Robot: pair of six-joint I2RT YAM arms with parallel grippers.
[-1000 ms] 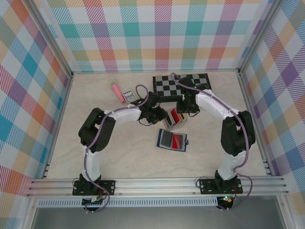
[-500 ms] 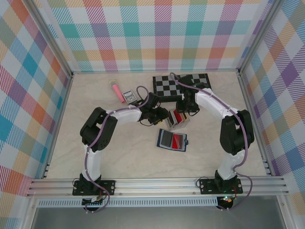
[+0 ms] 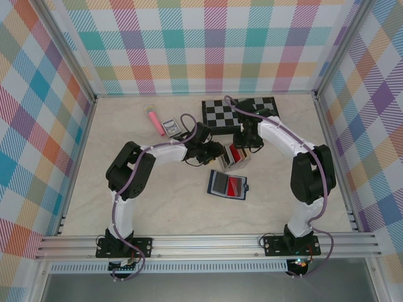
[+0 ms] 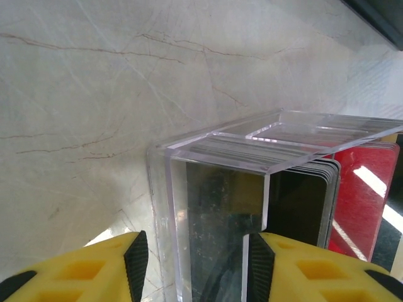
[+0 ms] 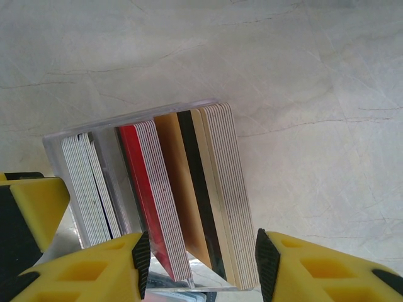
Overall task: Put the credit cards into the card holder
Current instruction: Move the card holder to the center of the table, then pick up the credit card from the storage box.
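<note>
The credit cards (image 5: 179, 189) stand on edge in red, orange, dark and white stacks inside a clear slotted stand (image 5: 126, 118). My right gripper (image 5: 203, 261) is open and straddles those stacks, with a thin gap at each pad. My left gripper (image 4: 196, 267) is open around the stand's (image 4: 214, 151) empty end, near a dark card (image 4: 296, 201) and a red card (image 4: 362, 201). From above, both grippers (image 3: 216, 153) (image 3: 241, 150) flank the stand (image 3: 232, 157). The navy card holder (image 3: 217, 183) lies open just in front, with a red card (image 3: 235, 185) in its pocket.
A chessboard (image 3: 239, 112) lies behind the stand. A pink stick (image 3: 153, 121) and a small blue-and-white box (image 3: 170, 126) sit at the back left. Checked walls close off the table on three sides. Bare marble tabletop (image 3: 94, 189) lies to the left and front.
My left gripper has moved right up to the stand and its jaws have widened slightly. The cards in their stand have shifted slightly right; the right gripper and the card holder have stayed put.
</note>
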